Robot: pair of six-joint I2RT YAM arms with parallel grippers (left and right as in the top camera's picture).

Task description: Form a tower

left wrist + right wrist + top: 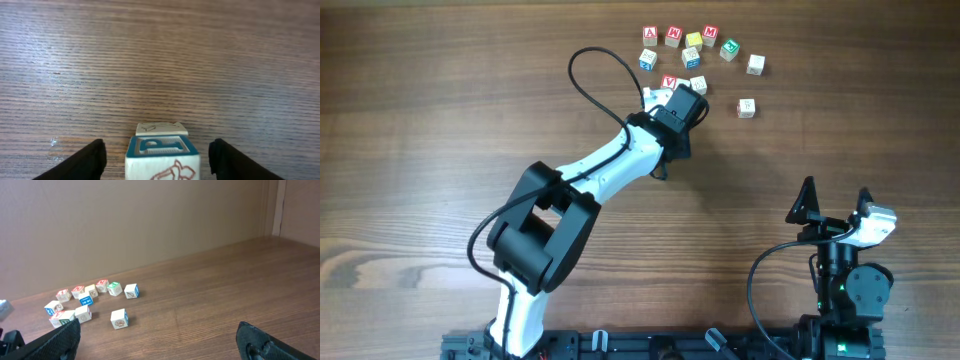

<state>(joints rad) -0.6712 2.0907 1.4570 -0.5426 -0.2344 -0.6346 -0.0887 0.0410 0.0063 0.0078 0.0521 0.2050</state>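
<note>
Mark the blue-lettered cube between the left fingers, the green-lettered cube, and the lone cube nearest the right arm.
blue-lettered cube point(162, 146), left wrist view, centre of top face.
green-lettered cube point(729, 48), overhead view, top face.
lone cube point(747, 107), overhead view, top face.

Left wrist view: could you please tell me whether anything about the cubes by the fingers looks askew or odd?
Nothing stands out. The blue-lettered cube sits flat and square between the fingers of the open left gripper, clear of both, with a pale cube directly beneath it. No damage shows.
</note>
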